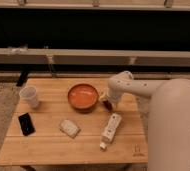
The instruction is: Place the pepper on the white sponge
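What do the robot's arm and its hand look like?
The arm is smooth off-white, built of thick rounded tubes with a bulging elbow joint. Its gripper, just right of the orange bowl, looks off-white too. No cables or markings are visible.
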Controlling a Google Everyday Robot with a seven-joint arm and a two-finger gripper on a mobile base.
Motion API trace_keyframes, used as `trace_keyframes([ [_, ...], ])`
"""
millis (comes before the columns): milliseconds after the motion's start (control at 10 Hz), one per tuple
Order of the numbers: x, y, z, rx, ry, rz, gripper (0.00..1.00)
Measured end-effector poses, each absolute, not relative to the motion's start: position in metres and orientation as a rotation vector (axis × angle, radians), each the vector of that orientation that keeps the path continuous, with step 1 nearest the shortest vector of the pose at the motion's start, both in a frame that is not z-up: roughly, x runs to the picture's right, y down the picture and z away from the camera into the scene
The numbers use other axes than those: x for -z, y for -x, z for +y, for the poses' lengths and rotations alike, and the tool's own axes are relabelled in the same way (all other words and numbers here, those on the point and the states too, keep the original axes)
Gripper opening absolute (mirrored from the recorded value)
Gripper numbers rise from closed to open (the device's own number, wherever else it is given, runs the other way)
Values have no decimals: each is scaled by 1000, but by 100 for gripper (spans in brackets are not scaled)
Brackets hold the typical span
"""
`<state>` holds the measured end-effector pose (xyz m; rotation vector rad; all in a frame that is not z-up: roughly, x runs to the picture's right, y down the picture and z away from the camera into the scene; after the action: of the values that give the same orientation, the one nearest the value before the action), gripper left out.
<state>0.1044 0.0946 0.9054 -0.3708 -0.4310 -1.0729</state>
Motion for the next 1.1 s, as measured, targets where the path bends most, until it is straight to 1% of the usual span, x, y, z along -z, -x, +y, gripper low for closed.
trace_keyframes([
  [300, -885, -107, 67, 1210, 285, -445, 80],
  [500, -885, -99, 59, 1296, 275, -445, 80],
  [900, -915, -98, 70, 1386, 327, -461, 80],
  [1100, -924, -107, 72, 1390, 356, -461, 80],
])
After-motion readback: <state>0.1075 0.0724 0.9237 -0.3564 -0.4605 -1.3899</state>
